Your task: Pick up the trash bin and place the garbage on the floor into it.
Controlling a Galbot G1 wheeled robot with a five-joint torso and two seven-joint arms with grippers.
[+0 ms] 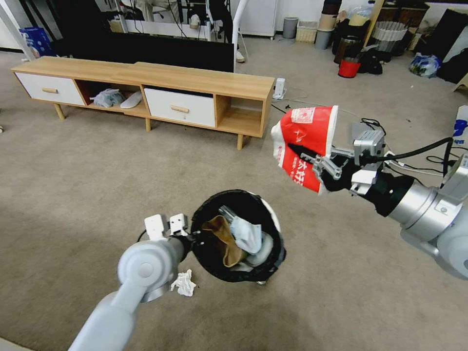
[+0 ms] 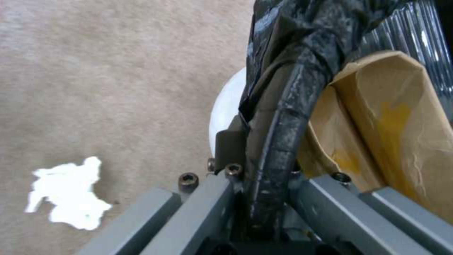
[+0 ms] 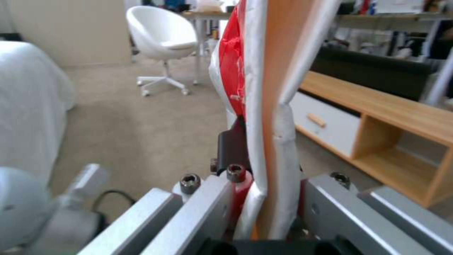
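Note:
The trash bin [image 1: 239, 236], white with a black bag over its rim, hangs just above the carpet in the lower middle of the head view. My left gripper [image 1: 194, 239] is shut on its near rim [image 2: 278, 141]. Inside lie a crumpled brown paper bag [image 1: 222, 239], seen close in the left wrist view [image 2: 387, 134], and pale tissues [image 1: 248, 234]. My right gripper [image 1: 304, 158] is shut on a red-white snack wrapper [image 1: 304, 144], held in the air up and to the right of the bin; the wrapper [image 3: 257, 88] stands between its jaws. One white tissue [image 1: 184, 283] lies on the floor beside the bin [image 2: 68, 194].
A long wooden TV bench [image 1: 146, 92] with white drawers stands ahead across the carpet. Cables [image 1: 385, 146] trail on the floor at right. A red bucket [image 1: 349, 68] and clutter line the far wall. A white swivel chair [image 3: 162, 46] stands farther off.

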